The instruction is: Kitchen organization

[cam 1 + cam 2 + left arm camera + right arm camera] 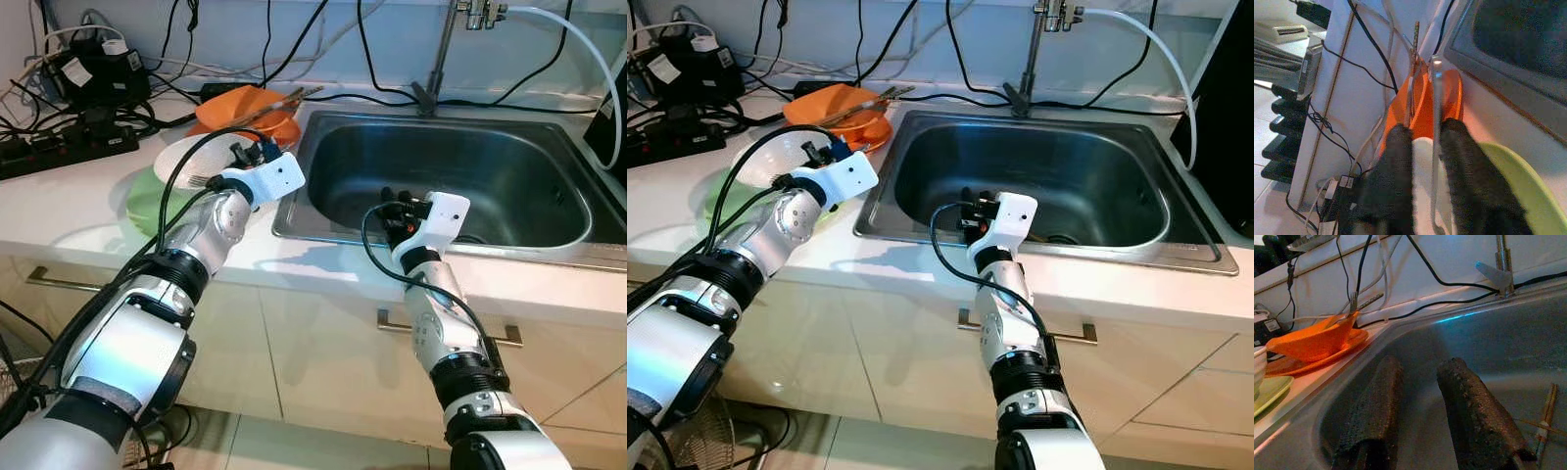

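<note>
A white bowl sits on a green plate on the counter, left of the steel sink. A metal fork lies across the bowl. My left gripper hovers at the bowl's far rim. In the left wrist view the fork's handle runs between the slightly parted fingers, close against one of them. My right gripper hangs open and empty inside the sink near its front wall. A pair of chopsticks lies on the sink floor beyond it.
An orange bowl on an orange plate, with chopsticks and a fork in it, stands behind the white bowl. A power strip, a charger and several black cables crowd the back left. The faucet rises behind the sink.
</note>
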`<state>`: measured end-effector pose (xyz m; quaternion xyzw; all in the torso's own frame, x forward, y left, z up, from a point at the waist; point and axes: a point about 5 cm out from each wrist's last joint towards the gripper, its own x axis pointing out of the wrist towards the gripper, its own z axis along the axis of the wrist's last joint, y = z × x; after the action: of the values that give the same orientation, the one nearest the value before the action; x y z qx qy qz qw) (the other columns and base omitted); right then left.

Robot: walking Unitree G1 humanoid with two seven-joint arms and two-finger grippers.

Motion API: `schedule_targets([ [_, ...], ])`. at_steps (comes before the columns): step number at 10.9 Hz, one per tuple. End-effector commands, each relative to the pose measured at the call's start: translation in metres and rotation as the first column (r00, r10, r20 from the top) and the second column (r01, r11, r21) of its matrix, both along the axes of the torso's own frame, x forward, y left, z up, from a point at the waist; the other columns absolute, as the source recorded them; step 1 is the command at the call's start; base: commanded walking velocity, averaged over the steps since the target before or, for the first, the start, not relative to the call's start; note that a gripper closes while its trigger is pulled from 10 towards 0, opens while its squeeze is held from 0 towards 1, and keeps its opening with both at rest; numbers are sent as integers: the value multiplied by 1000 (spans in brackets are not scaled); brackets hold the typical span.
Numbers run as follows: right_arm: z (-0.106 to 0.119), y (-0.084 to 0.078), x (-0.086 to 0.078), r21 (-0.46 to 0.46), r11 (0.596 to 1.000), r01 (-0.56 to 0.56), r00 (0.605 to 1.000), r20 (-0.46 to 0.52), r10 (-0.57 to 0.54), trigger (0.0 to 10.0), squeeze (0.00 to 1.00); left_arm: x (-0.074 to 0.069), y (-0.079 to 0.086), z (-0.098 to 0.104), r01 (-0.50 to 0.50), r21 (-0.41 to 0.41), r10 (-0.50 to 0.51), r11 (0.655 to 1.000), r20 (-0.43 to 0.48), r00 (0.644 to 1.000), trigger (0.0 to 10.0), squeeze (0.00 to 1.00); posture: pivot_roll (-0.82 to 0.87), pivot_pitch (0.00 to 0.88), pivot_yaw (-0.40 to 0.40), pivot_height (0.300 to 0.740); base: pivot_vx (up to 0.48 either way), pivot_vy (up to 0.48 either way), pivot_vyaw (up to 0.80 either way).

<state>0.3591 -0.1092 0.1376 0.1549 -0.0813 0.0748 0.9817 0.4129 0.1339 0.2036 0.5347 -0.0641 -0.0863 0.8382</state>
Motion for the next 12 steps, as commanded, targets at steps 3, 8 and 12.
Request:
schedule_targets([
  [3, -11, 0, -5, -10, 1000, 1, 999, -47, -2, 10000, 0, 1, -7, 9, 26, -14, -26, 1000, 59, 998, 0, 0, 112, 25, 69, 740, 0, 0, 0],
  [8, -12, -1, -5, -8, 1000, 7, 999, -52, -8, 10000, 0, 0, -9, 9, 35, -22, -33, 999, 73, 997, 0, 0, 115, 23, 73, 740, 0, 0, 0],
  [12, -11, 1, -4, -5, 1000, 2, 998, -56, -3, 10000, 0, -5, -17, 5, 85, -253, -71, 964, 61, 996, 10000, 1000, 125, 21, 65, 740, 0, 0, 0],
])
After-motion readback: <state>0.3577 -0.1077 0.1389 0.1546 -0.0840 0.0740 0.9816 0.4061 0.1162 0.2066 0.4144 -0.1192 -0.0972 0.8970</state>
